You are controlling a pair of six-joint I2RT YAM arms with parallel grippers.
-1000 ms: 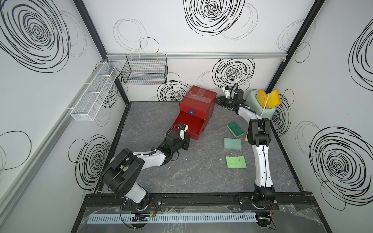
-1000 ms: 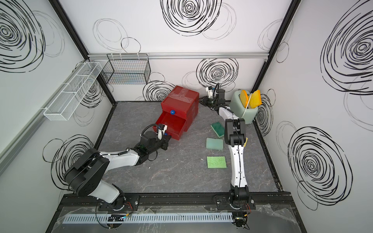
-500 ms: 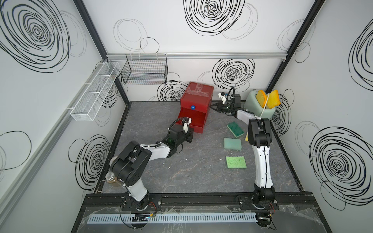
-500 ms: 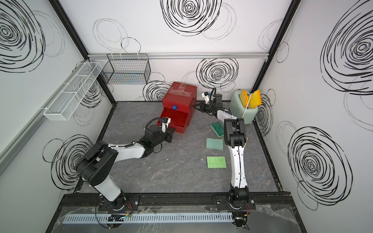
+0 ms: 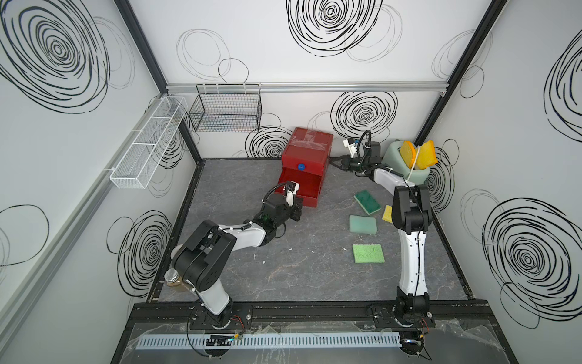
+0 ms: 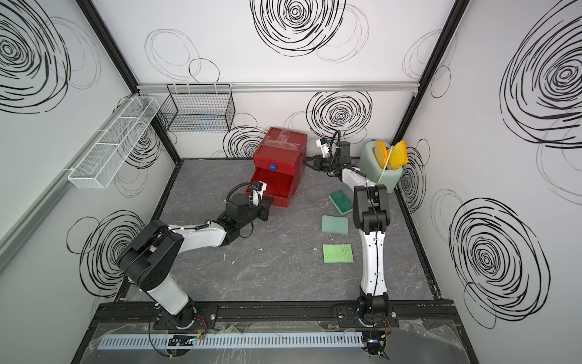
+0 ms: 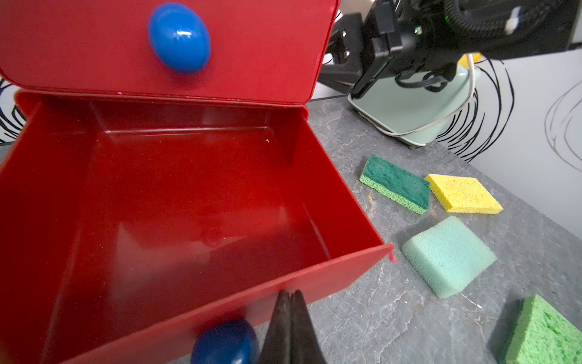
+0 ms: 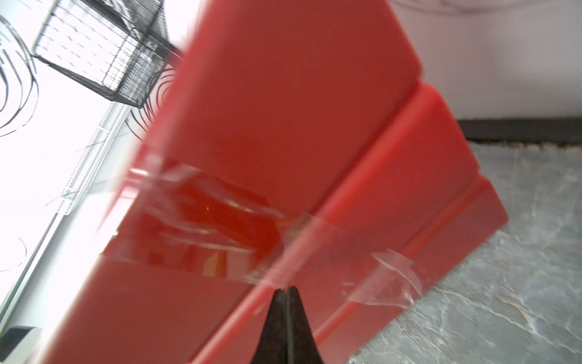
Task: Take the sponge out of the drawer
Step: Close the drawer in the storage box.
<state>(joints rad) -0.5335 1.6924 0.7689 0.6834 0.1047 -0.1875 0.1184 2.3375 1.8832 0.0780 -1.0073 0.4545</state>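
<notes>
Red drawer (image 7: 189,189) lies open and bare just beyond my closed left pincer (image 7: 289,294) beside its knob (image 7: 225,342), the sponges (image 7: 395,184) all out at the frame's right, pale sponge (image 7: 448,255) nearest, while my right pincer (image 8: 287,288), closed too, noses the cabinet (image 8: 283,126).

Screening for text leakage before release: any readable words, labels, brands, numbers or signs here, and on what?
No readable text in any view.
Red drawer unit, blue knob, toaster: no print.
Walls: black swirls only, no letters.
Small board on the front rail: too small to read.
</notes>
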